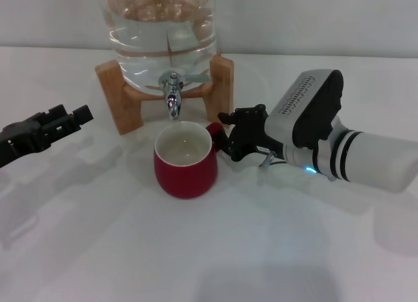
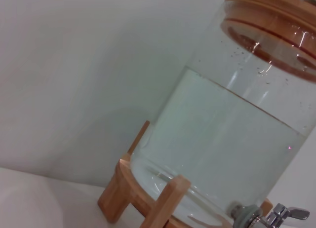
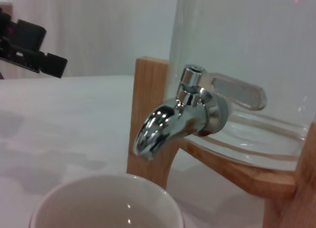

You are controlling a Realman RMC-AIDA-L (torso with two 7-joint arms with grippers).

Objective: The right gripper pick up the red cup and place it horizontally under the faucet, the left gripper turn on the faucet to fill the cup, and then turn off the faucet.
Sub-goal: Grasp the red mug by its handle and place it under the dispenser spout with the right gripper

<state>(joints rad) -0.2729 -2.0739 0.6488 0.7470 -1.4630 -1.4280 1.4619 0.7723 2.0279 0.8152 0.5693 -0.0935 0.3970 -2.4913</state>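
While upright under faucet [image 1: 172,93], red cup [image 1: 185,159], handle at right end effector [image 1: 228,140]

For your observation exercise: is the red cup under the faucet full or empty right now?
Empty. The red cup stands upright below the faucet, and its white inside shows bare to the bottom, with no water line and no stream from the spout.

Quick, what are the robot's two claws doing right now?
Left black claw: open, empty, hovering left of the wooden stand.
Right black claw: shut on the glossy red cup's handle.
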